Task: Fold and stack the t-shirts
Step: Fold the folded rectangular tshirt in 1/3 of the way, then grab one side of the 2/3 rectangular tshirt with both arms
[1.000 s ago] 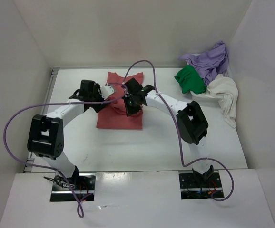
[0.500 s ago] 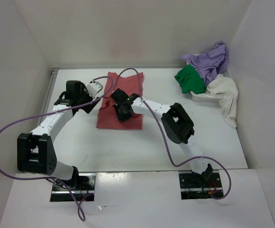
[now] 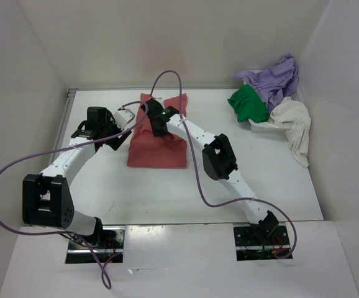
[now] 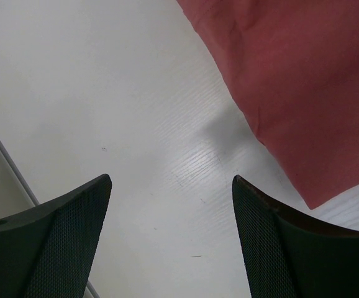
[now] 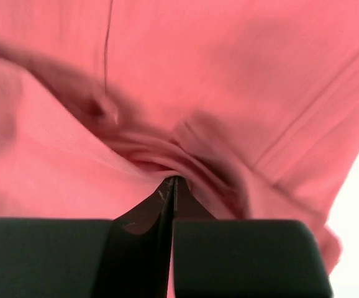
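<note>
Right now my right gripper (image 5: 170,181) has its fingers pressed together on a raised fold of the salmon-red cloth t-shirt (image 5: 229,74), near that shirt's middle, with the cloth bunching around the pinch. My left gripper (image 4: 170,186) hangs with its fingers wide apart over the bare white table (image 4: 105,93), just beside the shirt's left edge and not touching it. Well to the right of that shirt, the lavender-purple t-shirt (image 3: 276,77), bright green t-shirt (image 3: 248,103) and cream-white t-shirt (image 3: 294,121) lie heaped together.
</note>
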